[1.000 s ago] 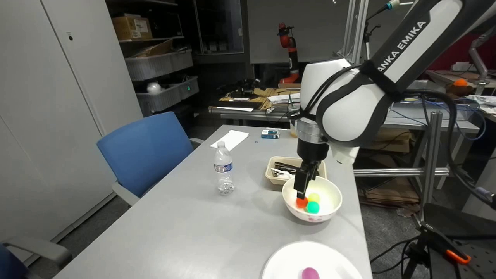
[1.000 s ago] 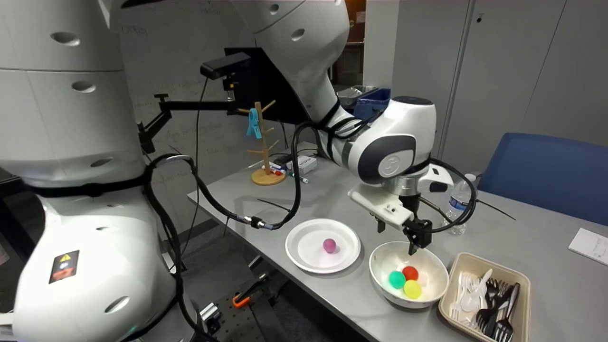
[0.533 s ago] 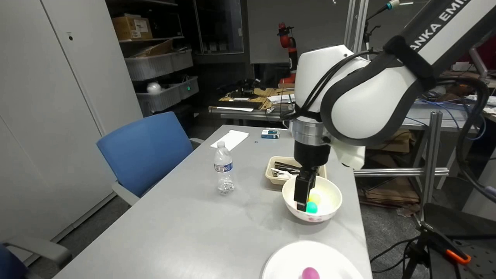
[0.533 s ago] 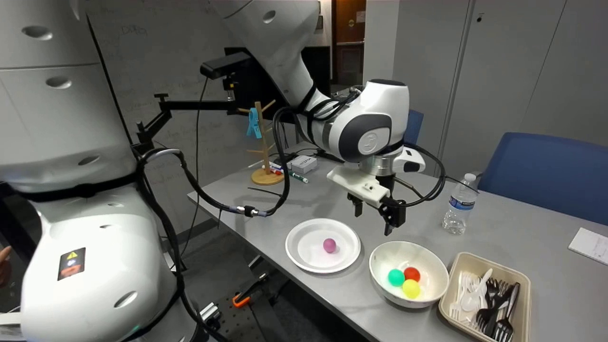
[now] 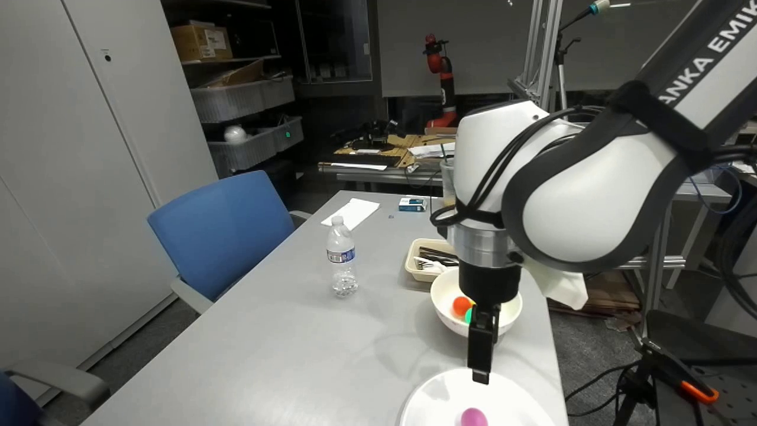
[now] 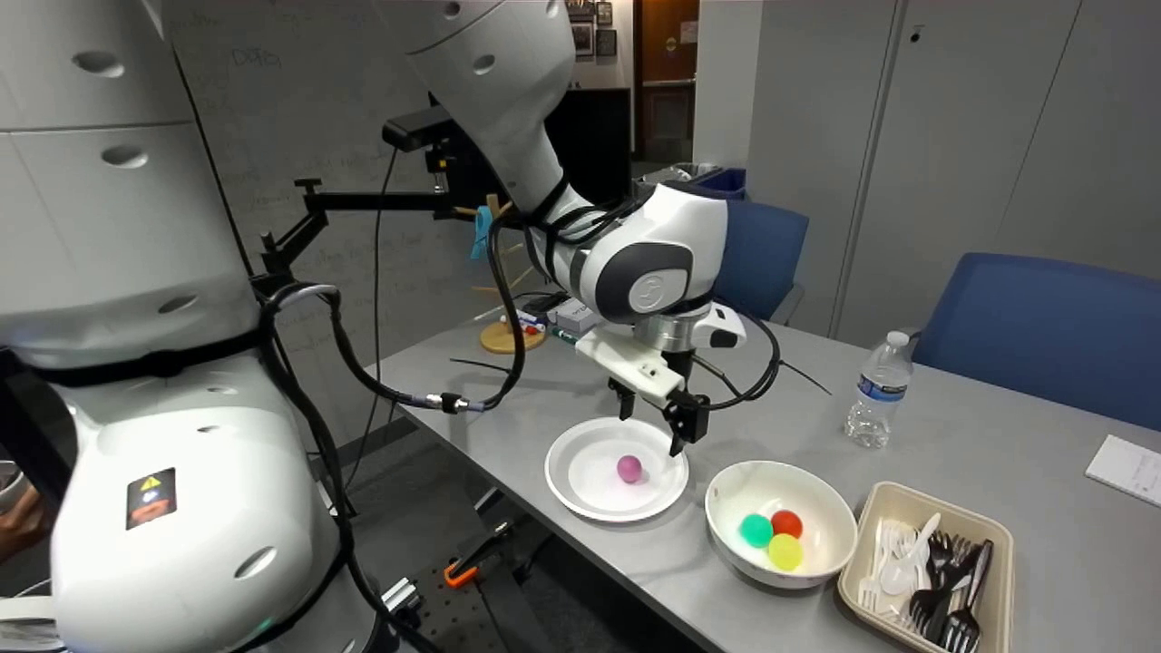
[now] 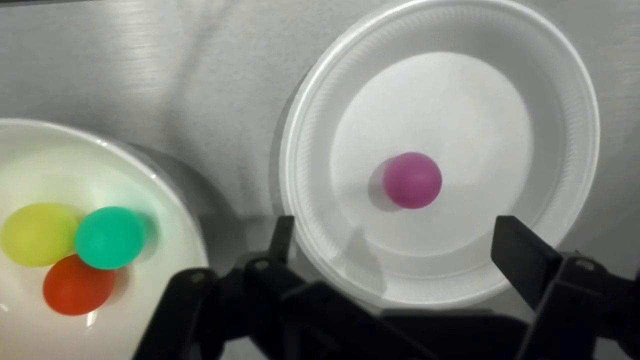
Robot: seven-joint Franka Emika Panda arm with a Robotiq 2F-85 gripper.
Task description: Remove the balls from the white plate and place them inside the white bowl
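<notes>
Black gripper (image 7: 394,232), jaws wide and empty, has swung from the deep white bowl (image 6: 825,519) towards the flat white plate (image 7: 465,105). One round purple ball (image 7: 412,180) lies there; red ball (image 6: 786,523), green ball (image 6: 756,531) and yellow ball (image 6: 785,551) sit bowled: probably one transfer left.

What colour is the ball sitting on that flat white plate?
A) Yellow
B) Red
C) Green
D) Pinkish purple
D: in the wrist view the pinkish-purple ball sits on the white plate, while the yellow ball, green ball and red ball lie together in the white bowl.
</notes>
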